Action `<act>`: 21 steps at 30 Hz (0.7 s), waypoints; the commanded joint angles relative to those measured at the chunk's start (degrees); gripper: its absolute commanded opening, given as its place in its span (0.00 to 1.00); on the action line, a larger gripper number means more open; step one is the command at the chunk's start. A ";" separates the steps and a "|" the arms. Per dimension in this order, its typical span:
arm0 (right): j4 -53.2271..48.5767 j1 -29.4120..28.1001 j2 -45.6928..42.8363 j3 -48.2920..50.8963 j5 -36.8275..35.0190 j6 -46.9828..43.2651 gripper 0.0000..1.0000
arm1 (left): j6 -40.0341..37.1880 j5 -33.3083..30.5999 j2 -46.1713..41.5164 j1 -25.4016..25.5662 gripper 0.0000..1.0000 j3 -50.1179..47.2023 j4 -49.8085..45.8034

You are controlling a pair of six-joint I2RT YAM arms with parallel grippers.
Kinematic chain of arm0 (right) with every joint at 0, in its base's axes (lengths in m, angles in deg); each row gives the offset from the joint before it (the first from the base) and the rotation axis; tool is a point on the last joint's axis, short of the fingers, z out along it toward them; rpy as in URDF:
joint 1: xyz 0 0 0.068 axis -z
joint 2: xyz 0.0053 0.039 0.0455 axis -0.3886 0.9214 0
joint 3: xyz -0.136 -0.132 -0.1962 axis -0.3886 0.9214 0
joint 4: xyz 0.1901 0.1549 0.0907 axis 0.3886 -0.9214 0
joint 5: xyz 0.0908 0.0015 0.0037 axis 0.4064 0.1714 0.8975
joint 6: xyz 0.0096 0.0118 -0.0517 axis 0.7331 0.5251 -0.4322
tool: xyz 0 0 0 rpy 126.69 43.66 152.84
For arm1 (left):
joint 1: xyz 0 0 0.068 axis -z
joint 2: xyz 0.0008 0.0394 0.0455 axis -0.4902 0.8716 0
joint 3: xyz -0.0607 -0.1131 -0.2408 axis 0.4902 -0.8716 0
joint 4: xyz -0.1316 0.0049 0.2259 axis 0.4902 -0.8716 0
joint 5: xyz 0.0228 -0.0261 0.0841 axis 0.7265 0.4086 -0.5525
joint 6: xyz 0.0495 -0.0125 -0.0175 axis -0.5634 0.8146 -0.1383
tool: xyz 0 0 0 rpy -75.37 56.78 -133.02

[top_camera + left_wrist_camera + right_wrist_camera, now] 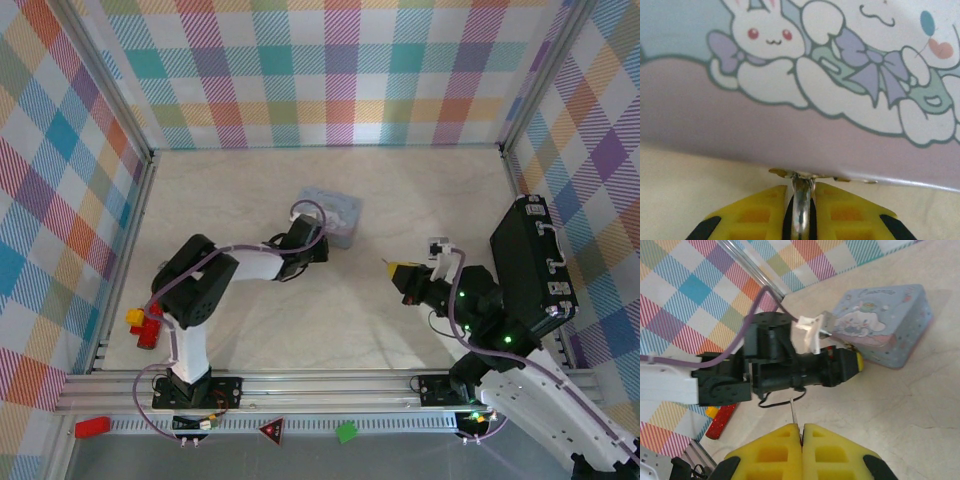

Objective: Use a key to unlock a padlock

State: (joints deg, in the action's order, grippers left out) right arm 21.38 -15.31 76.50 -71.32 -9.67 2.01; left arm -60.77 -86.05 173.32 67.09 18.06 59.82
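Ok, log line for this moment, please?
left gripper shut on padlock at edge of cartoon tin box | right gripper shut on key, apart from the box | key not yet in padlock

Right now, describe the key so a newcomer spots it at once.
In the right wrist view, find the two yellow pads of the right gripper at the bottom edge. The key is the thin silvery sliver sticking up from the seam between them, toward the black left arm. It is far slimmer and paler than the red tool at left.
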 commanded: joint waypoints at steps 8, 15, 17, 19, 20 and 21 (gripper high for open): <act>10.07 0.20 8.09 1.38 3.14 4.32 0.00 | 6.63 3.52 -9.34 1.60 0.08 -10.21 -0.70; 10.29 0.20 11.29 1.07 2.04 4.35 0.00 | 9.88 -0.02 -9.74 6.63 0.11 -12.87 1.45; 10.43 0.19 12.00 0.99 1.82 4.47 0.00 | 10.04 0.05 -9.60 6.86 0.14 -14.02 3.74; 10.57 0.21 12.74 0.99 1.45 4.71 0.00 | 10.04 -0.10 -9.72 7.07 0.19 -15.04 5.56; 10.73 0.21 13.11 0.99 1.36 4.75 0.00 | 9.87 -0.11 -9.92 7.10 0.22 -15.72 6.77; 11.01 0.27 13.46 1.01 1.36 4.89 0.00 | 9.68 -0.26 -10.13 7.13 0.25 -16.41 7.79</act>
State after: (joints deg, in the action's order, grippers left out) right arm 29.70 -15.31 89.46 -70.62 -7.80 5.88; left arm -51.72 -85.70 164.58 73.95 3.86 65.06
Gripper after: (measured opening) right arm 0.044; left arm 0.237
